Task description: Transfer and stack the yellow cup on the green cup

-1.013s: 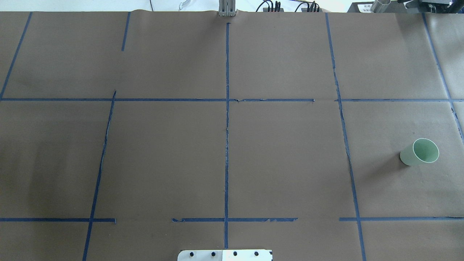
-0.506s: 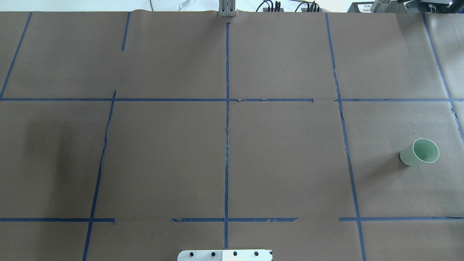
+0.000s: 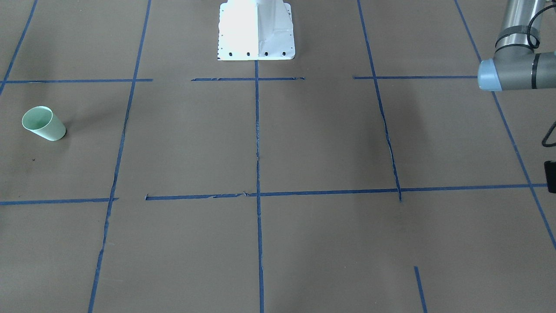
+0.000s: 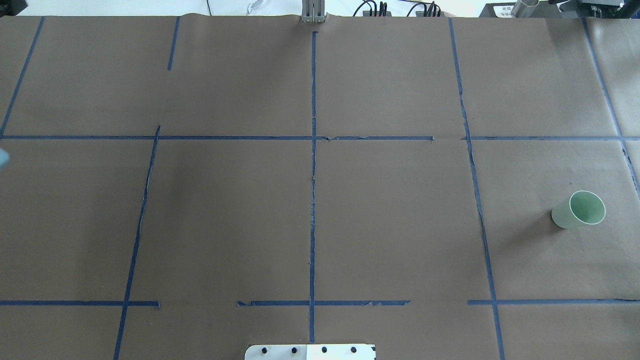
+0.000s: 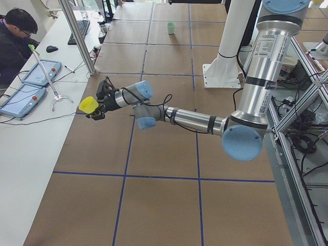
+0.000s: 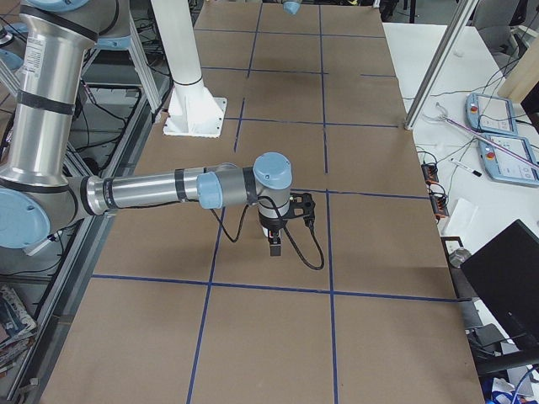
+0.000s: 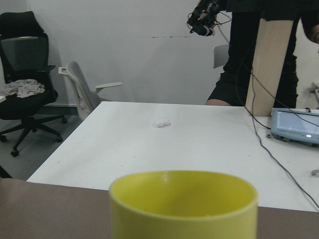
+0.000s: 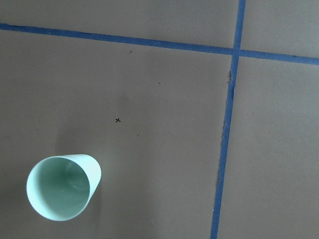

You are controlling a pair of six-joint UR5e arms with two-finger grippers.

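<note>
**Worktop** [image 4: 390, 220]: a wide surface covered in brown paper and divided into rectangles by blue tape lines [image 4: 313, 200]. The white robot base [image 3: 256, 30] stands at its robot-side edge.

**Left arm** [image 5: 195, 119]: in the exterior left view it reaches low and nearly level across the worktop towards the operators' side. It ends close to the white desk [image 7: 174, 139] that adjoins the worktop.

**Right arm** [image 6: 152, 192]: in the exterior right view it stretches out level above the worktop, with its wrist turned downward.

**Left gripper** [image 5: 97, 106]: the yellow cup sits at its tip. The fingers show only in a side view, but they are clamped on the cup.

**Right gripper** [image 6: 274, 246]: it points straight down and hangs clear of the paper. It too appears only from the side, so it cannot be told whether its fingers are apart or together.

**Yellow cup** [image 5: 88, 105]: bright yellow, smooth and plain. It is held off the surface at the end of the left arm, near the worktop's edge by the white desk. In the left wrist view its open mouth and thick round rim fill the lower centre.

**Green cup** [image 4: 578, 210]: pale mint green and matte, tapering from a wider rim to a narrower base. It stands upright, mouth up and empty, on the robot's right side of the worktop, inside a taped rectangle and well apart from the yellow cup. The right wrist view looks down into it.

**Pen mark** [image 8: 118, 120]: a small black cross on the paper near the green cup.
</note>
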